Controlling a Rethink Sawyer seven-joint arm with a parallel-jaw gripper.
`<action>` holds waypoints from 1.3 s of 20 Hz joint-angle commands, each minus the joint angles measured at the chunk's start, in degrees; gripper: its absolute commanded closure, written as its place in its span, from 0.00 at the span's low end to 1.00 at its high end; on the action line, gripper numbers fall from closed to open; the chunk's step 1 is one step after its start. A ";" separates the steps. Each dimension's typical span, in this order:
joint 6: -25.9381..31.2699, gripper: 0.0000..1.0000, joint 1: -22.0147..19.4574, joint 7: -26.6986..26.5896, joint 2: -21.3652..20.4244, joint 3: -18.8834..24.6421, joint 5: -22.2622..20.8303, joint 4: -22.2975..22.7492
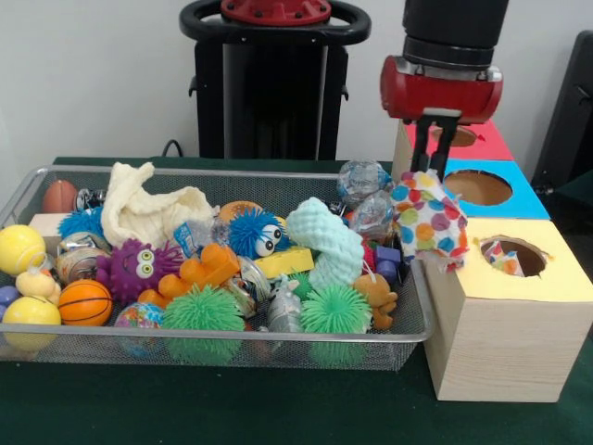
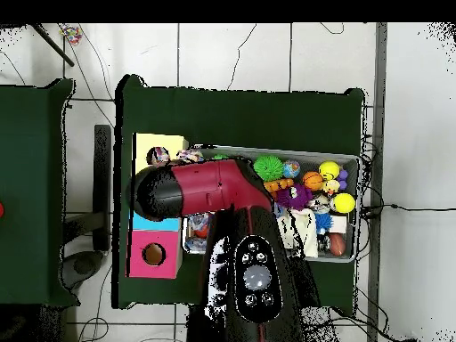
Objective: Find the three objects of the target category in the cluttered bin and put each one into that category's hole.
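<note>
My gripper (image 1: 434, 172) hangs over the right end of the wire bin (image 1: 422, 306), shut on a white polka-dot cloth toy (image 1: 428, 221). The toy dangles over the gap between the bin and the yellow-topped wooden box (image 1: 533, 320), just left of that box's round hole (image 1: 513, 255). Another polka-dot piece (image 1: 503, 260) shows inside this hole. From overhead, the red arm's head (image 2: 169, 191) covers the gripper, and a speck of the polka-dot toy (image 2: 160, 158) lies at the yellow box (image 2: 158, 142).
Behind the yellow box stand a blue-topped box (image 1: 519, 197) and a red-topped box (image 1: 489, 141), each with a round hole. The bin holds spiky balls, a green sponge toy (image 1: 324, 243), a cream cloth (image 1: 148, 211), a basketball (image 1: 84, 302) and yellow balls.
</note>
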 commanded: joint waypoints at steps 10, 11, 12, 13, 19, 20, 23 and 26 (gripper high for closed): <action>4.56 1.00 5.45 10.39 2.04 -2.62 2.07 2.90; 4.86 1.00 5.58 10.11 2.31 -2.71 2.10 2.35; 4.93 1.00 5.71 9.96 2.60 -3.01 1.99 1.79; 5.15 1.00 5.95 9.97 2.94 -3.44 1.80 1.05; 8.53 1.00 7.45 10.49 5.50 -5.73 1.60 -4.39; 8.88 1.00 7.53 10.42 5.83 -5.78 1.84 -5.00; 8.33 1.00 7.36 9.81 6.45 -5.72 2.22 -5.72; 8.68 1.00 7.67 9.43 7.42 -6.30 1.78 -7.49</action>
